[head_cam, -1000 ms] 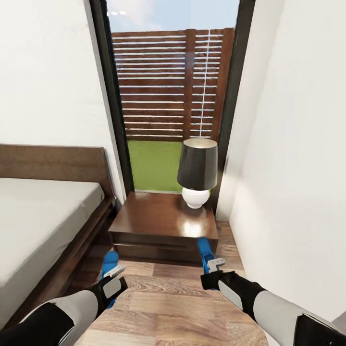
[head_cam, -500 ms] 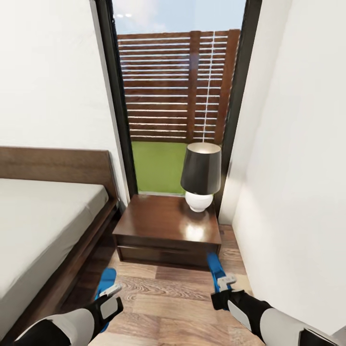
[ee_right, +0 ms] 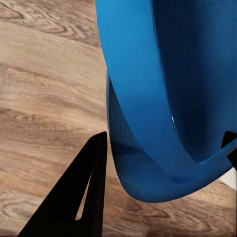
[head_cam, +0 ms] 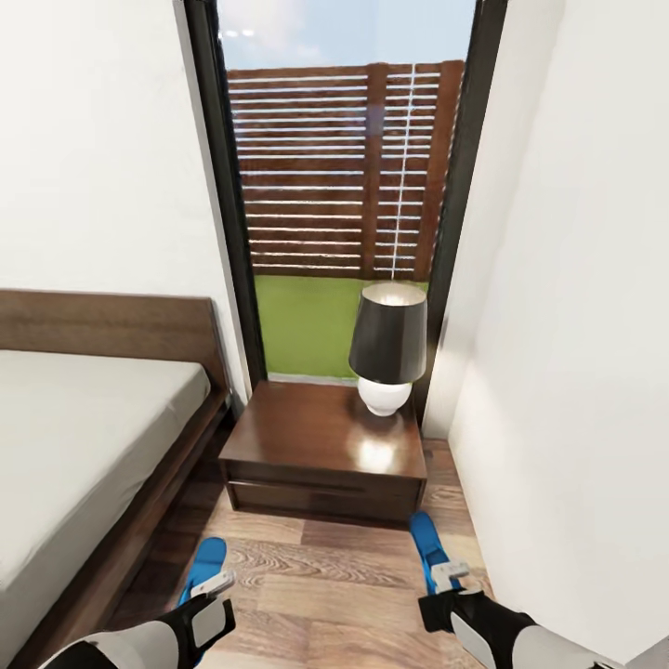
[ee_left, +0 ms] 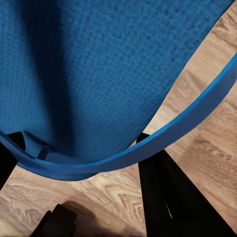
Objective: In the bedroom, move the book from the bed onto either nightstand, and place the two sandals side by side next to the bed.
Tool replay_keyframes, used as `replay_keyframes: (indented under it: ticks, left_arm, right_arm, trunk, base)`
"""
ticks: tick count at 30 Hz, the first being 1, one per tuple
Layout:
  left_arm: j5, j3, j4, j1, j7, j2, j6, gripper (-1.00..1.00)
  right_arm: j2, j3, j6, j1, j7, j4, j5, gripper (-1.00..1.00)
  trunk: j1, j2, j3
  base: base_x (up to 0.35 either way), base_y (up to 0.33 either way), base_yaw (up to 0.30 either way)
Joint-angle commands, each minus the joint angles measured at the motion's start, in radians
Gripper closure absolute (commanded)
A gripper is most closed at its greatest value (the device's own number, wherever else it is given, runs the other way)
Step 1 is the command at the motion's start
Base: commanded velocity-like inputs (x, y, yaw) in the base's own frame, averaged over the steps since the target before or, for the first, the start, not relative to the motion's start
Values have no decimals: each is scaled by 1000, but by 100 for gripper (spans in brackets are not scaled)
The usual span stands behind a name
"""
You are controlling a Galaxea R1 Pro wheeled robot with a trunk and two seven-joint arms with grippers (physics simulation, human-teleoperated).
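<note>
I hold one of the two sandals in each hand, low over the wood floor in front of the nightstand [head_cam: 321, 446]. My left gripper [head_cam: 216, 587] is shut on the left blue sandal [head_cam: 206, 562], close to the bed [head_cam: 84, 437] frame. In the left wrist view its sole [ee_left: 98, 74] and thong strap [ee_left: 163, 140] hang between the black fingers [ee_left: 168, 197]. My right gripper [head_cam: 449, 571] is shut on the right blue sandal [head_cam: 426, 541], near the right wall; the right wrist view shows that sandal [ee_right: 187, 74] beside one finger [ee_right: 91, 187]. The book is out of view.
A black-shaded lamp [head_cam: 388, 344] on a white base stands on the right of the nightstand top. Behind it is a tall black-framed window [head_cam: 344, 186]. A white wall [head_cam: 576, 372] closes the right side, so the floor strip [head_cam: 325, 585] between bed and wall is narrow.
Both grippers, each with its sandal, have drawn back from the nightstand front and sunk toward the picture's lower edge. The view has shifted a little as well.
</note>
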Motion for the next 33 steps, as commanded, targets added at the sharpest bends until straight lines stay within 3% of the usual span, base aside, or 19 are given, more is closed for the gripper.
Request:
replay_keyframes:
  ticks: [1, 16, 33]
  left_arm:
    - [3, -9, 2, 4, -3, -1, 4, 100]
    - [-26, -9, 2, 94, -2, -2, 52, 100]
    - [-34, -9, 2, 125, -1, -1, 51, 100]
  right_arm:
    - [-1, 5, 4, 2, 0, 2, -6, 100]
    - [-6, 5, -26, 70, 5, 73, -6, 100]
    - [-7, 5, -26, 116, 5, 115, -6, 100]
  trunk:
    - [-4, 7, 3]
    - [-62, 112, 66]
    - [-127, 231, 125]
  base:
    - [0, 0, 38]
    - [0, 0, 171]
    - [0, 0, 67]
